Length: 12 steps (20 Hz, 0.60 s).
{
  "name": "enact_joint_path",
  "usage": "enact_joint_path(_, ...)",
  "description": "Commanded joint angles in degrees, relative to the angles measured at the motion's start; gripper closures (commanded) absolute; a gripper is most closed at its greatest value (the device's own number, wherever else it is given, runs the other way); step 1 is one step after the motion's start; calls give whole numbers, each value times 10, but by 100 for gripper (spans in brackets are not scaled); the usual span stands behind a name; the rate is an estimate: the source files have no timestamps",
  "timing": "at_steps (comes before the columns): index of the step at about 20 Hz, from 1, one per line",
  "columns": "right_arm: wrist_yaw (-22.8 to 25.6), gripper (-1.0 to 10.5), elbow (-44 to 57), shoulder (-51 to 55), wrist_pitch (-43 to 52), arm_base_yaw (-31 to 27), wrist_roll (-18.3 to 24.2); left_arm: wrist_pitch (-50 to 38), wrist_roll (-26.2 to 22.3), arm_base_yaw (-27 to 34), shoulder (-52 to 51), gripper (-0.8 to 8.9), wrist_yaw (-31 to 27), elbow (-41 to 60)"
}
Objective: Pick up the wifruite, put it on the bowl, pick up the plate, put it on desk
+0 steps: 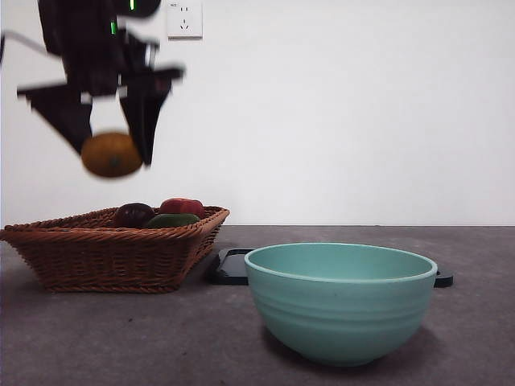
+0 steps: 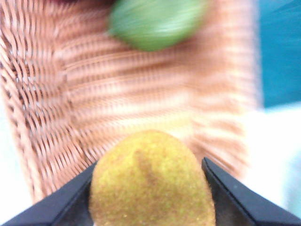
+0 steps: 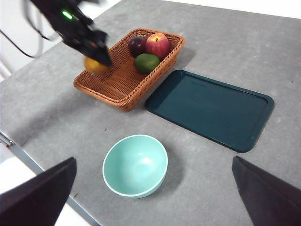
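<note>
Left tool (image 1: 113, 149): black jaws pinching the wifruite (image 1: 111, 154) from both sides, held in the air, blurred in the front view; in the left wrist view the wifruite (image 2: 151, 181) fills the gap between the two jaws; directly below the tool, the brown wicker basket (image 1: 113, 257), resting on the counter (image 1: 121, 338); in the basket, beyond the tool, a dark purple fruit (image 3: 137, 45), a red apple (image 3: 158, 44) and a green fruit (image 3: 146, 62), the three close together at one end; beside the basket, a dark teal tray (image 3: 211, 108), flat on the counter; the mint-green bowl (image 3: 135, 165), upright, well apart from the left tool, nearer the right tool. Right tool (image 3: 155, 207): jaws spread wide, raised high above the counter, hovering near the bowl, touching nothing.
</note>
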<state>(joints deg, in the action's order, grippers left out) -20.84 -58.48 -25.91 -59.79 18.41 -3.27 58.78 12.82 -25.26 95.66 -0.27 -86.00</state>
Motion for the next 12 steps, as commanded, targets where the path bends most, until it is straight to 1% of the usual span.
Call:
enact_joint_path(1, -1, 340, -11, 0, -4, 2, -7, 13, 5, -38, -30, 569, -1, -16)
enact_joint_path(5, 0, 341, -14, 0, -11, 2, -7, 19, 23, -134, -59, 569, -1, -16)
enact_joint_path(9, 0, 341, -26, 2, -25, 2, -7, 11, 46, -223, -48, 569, -2, -16)
enact_joint_path(12, 2, 341, -43, 7, -38, 2, -7, -12, 64, -272, -33, 570, -2, -16)
